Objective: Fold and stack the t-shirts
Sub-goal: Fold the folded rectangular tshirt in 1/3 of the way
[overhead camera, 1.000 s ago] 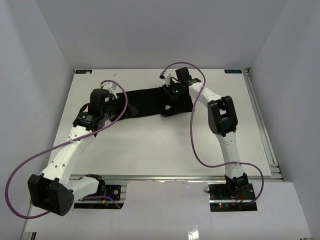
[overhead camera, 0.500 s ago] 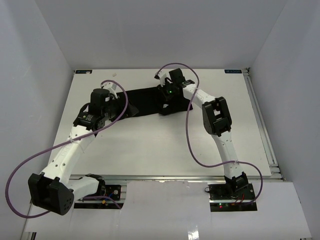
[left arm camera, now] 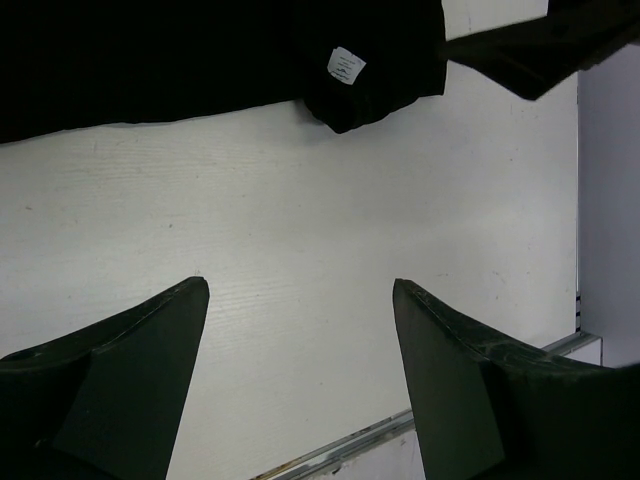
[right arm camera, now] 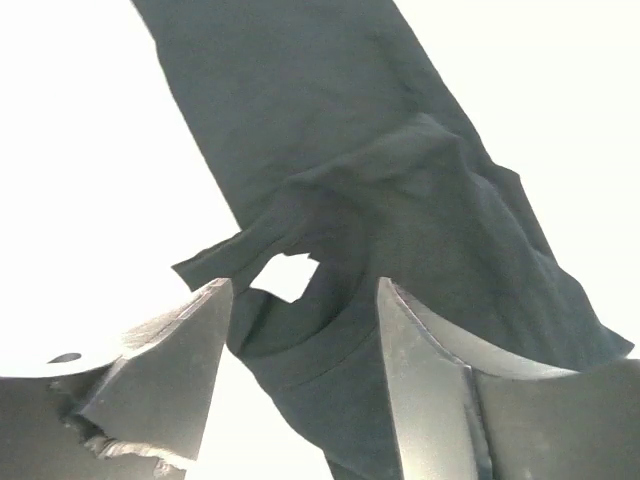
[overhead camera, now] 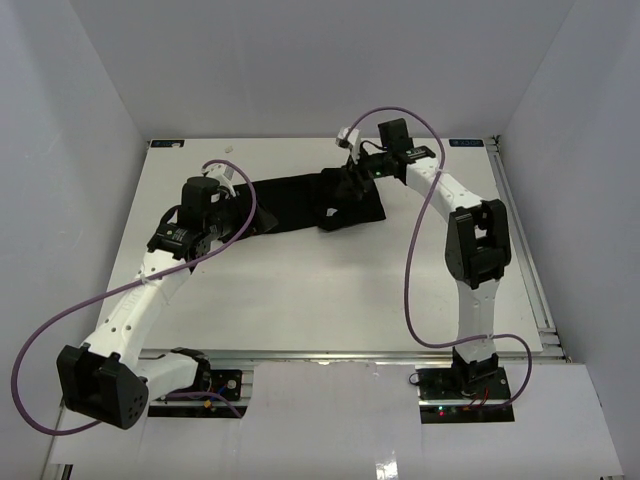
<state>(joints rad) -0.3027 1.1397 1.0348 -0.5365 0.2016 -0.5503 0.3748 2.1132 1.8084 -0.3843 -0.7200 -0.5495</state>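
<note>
right wrist view shows the right gripper [right arm camera: 300,290] wide open and empty over the t-shirt [right arm camera: 420,200], left gripper [left arm camera: 298,290] likewise; best smooth the rumpled collar end before folding.

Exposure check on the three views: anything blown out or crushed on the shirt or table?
Right wrist: the table is blown out to pure white, yet the t-shirt keeps its folds and looks greyish. Left wrist: the shirt is crushed to flat black and only the white neck tag reads, while the table grain is clear. Top external: even light, no glare, the shirt a featureless dark shape.
</note>
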